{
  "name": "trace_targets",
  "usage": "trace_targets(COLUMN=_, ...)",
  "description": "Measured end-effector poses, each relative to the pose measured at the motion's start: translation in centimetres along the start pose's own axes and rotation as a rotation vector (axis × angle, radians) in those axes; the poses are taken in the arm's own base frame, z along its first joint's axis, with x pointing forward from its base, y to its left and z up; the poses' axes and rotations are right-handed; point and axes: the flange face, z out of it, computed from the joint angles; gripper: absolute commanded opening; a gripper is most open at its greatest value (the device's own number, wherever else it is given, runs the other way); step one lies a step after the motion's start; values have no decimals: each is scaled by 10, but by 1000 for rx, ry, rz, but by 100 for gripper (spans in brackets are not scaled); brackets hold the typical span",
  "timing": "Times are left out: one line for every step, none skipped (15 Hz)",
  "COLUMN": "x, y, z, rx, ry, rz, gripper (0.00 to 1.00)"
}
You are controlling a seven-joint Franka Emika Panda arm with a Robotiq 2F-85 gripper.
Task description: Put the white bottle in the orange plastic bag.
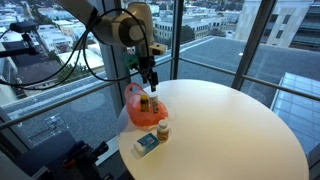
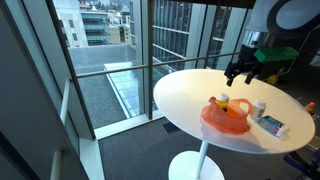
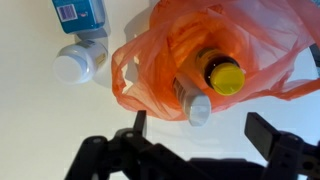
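The white bottle (image 3: pixel 196 106), pale with a white cap, is standing inside the orange bag (image 3: pixel 150 60) beside a yellow-capped bottle (image 3: pixel 222 75). Its cap is pointing up toward the gripper (image 3: pixel 196 128), which is hanging wide open and empty.

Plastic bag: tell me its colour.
The bag is orange, clearest in the wrist view.

A round white table (image 1: pixel 230 120) on a single white pedestal (image 2: pixel 204 150) stands next to floor-to-ceiling windows (image 2: pixel 110 60), with city buildings (image 1: pixel 292 30) outside. Near the table's edge lies a flat blue and white box (image 1: pixel 146 143), and a small bottle with a white cap (image 1: pixel 162 130) stands just beside it. Seen from above in the wrist view, a brown bottle with a yellow cap (image 3: pixel 225 75) sits upright inside the orange bag (image 3: pixel 160 40).
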Motion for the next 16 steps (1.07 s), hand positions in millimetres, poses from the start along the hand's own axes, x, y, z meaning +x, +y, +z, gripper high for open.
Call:
trace_targets(x=-4, y=2, z=-7, rx=-12, ry=-24, rz=-2, gripper=100)
trace_targets(x=-7, y=4, z=-14, rx=-24, ry=-48, rz=-2, gripper=100)
trace_targets(x=-11, y=6, z=-21, rx=-36, ry=-73, rz=-3, gripper=100)
trace_targets(x=-14, y=8, z=-29, rx=-48, ry=-97, rz=-4, gripper=100)
trace_targets(x=-18, y=11, z=-36, rx=-58, ry=-116, rz=-8, gripper=100)
trace_targets(x=-21, y=13, z=-45, rx=-63, ry=-129, rz=-26, gripper=100)
trace_targets(x=-24, y=16, z=-54, rx=-65, ry=-136, rz=-50, gripper=100)
trace_targets(x=-27, y=19, z=-63, rx=-64, ry=-140, rz=-77, gripper=100)
trace_targets(x=-30, y=22, z=-73, rx=-63, ry=-141, rz=-104, gripper=100)
trace_targets(x=-33, y=24, z=-82, rx=-61, ry=-139, rz=-126, gripper=100)
trace_targets(x=-37, y=26, z=-92, rx=-59, ry=-136, rz=-147, gripper=100)
trace_targets(x=-40, y=28, z=-101, rx=-56, ry=-131, rz=-164, gripper=100)
trace_targets(x=-43, y=30, z=-110, rx=-54, ry=-126, rz=-181, gripper=100)
trace_targets(x=-46, y=31, z=-117, rx=-52, ry=-120, rz=-194, gripper=100)
trace_targets(x=-48, y=31, z=-123, rx=-50, ry=-114, rz=-208, gripper=100)
trace_targets(x=-49, y=31, z=-127, rx=-48, ry=-110, rz=-219, gripper=100)
